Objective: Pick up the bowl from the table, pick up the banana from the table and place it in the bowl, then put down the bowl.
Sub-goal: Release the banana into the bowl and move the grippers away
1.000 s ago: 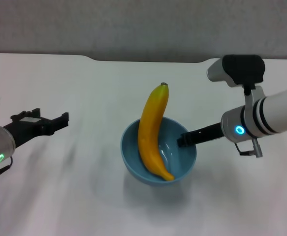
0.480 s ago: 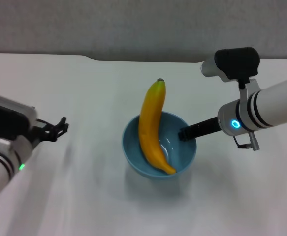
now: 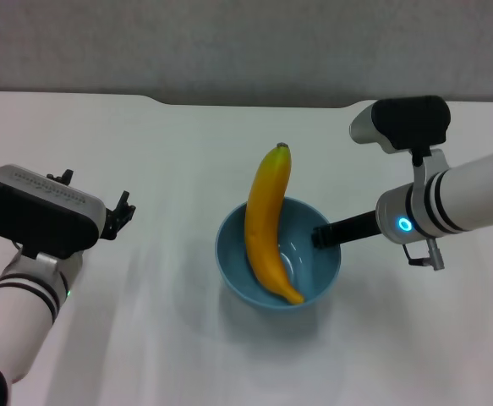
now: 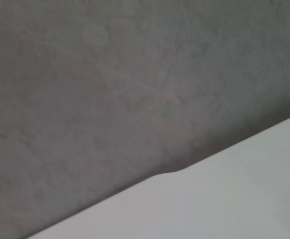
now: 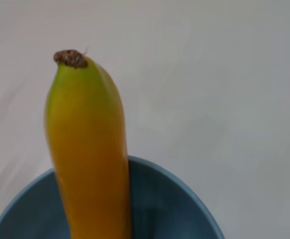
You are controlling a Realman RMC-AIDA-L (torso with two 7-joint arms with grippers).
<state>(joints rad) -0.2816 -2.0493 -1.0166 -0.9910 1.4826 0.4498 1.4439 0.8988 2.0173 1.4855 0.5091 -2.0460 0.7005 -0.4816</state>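
Observation:
The light-blue bowl (image 3: 314,283) is at the middle of the white table (image 3: 187,152), with a soft shadow under it. The yellow banana (image 3: 267,220) leans inside it, dark tip up and over the far rim. My right gripper (image 3: 323,236) is shut on the bowl's right rim. The right wrist view shows the banana (image 5: 87,149) rising out of the bowl (image 5: 174,204). My left gripper (image 3: 117,216) is open and empty, well left of the bowl.
The table's far edge has a shallow notch (image 3: 254,105) against a grey wall (image 3: 246,42). The left wrist view shows only that wall (image 4: 110,74) and the table edge (image 4: 234,194). Bare tabletop lies around the bowl.
My left arm has swung round and its wrist has come up near the camera, gripper still empty. The bowl with the banana has shifted slightly right with my right gripper.

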